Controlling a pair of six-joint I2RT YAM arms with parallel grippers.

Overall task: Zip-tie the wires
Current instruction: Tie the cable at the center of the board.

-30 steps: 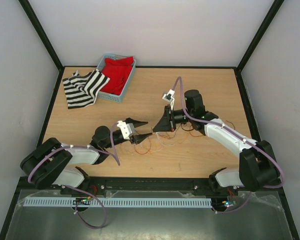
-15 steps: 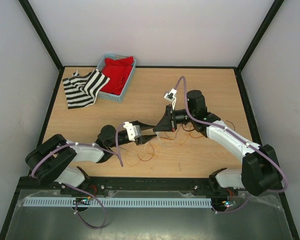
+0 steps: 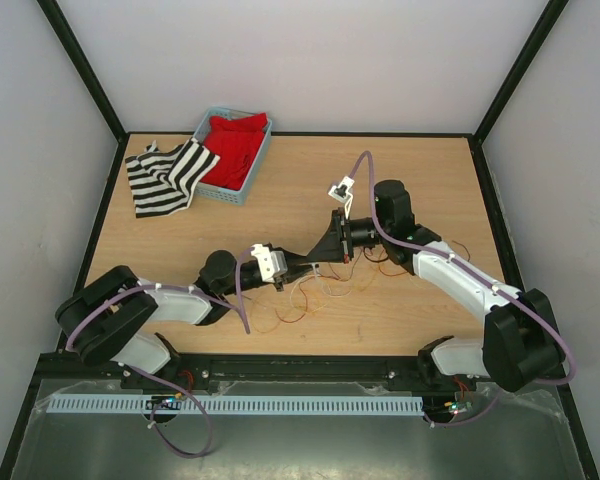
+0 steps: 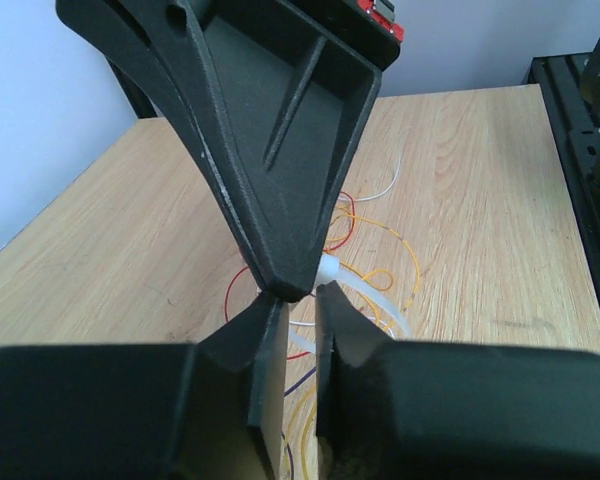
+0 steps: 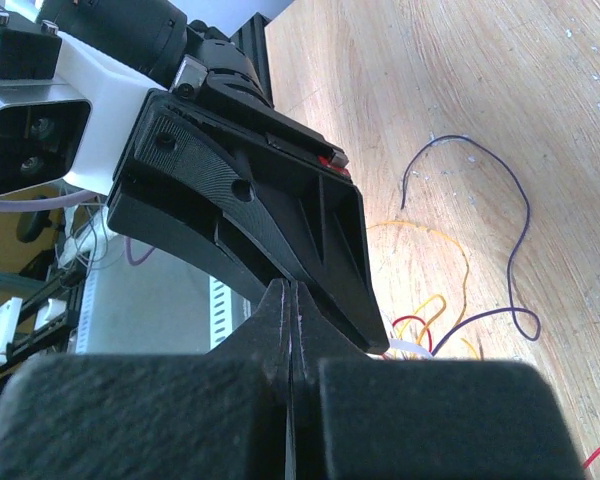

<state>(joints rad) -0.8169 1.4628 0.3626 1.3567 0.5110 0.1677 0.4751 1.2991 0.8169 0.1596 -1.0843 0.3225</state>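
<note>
Far off to the left hand's left and well apart from the work lie a limp black-and-white striped cloth (image 3: 165,178) and a ribbed blue plastic basket (image 3: 220,193) with a red cloth (image 3: 235,145) bundled in it.

The left hand (image 4: 300,305) reaches out well above the pale wood-grain table (image 3: 280,200). Its two matt black fingers are drawn close with a thin slit between them, and wires and a bit of whitish strip show through that slit.

Right at their tips, the pointed end of the other hand comes down to meet them, nose to nose. A flat, whitish, glossy plastic strip (image 4: 365,293) shows at that meeting point. Its long axis slants away past the left hand's right-side finger. I cannot tell whether either hand is pinching it.

The wires (image 4: 378,276) lie on the table just beyond and below both sets of fingertips. They are hair-thin, springy strands in red, orange, yellow and dark purple, curled into loose loops rather than gathered. They spread mostly ahead of the left hand and underneath the right one.

The right hand (image 5: 292,295) has its ribbed black fingers pressed flat together with no gap.

Both hands sit about equally near the bunch. The next move seems to turn on the strip's free end, which lies a touch to the right of the left hand's slit, not in it.
</note>
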